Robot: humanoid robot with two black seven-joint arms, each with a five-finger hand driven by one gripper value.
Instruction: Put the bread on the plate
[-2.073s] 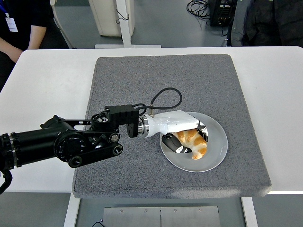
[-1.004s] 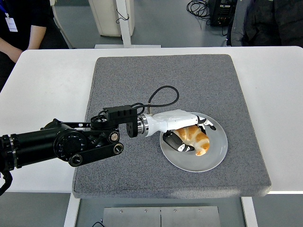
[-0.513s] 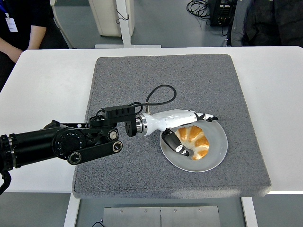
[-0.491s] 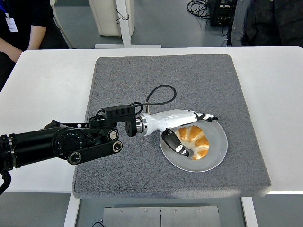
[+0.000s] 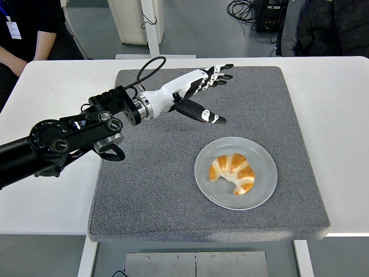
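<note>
A white table (image 5: 52, 104) carries a grey felt-like mat (image 5: 253, 98); no brand or label on either can be read, and the blue-strapped tag on the person in dark clothes (image 5: 29, 23) at the far left corner is too small to make out. The robot's white-shelled left hand (image 5: 199, 92) hangs above the mat's far half, fingers spread, holding nothing. Well apart from it, toward the near right, the golden croissant (image 5: 232, 172) lies on the round pale-grey plate (image 5: 262, 190).
</note>
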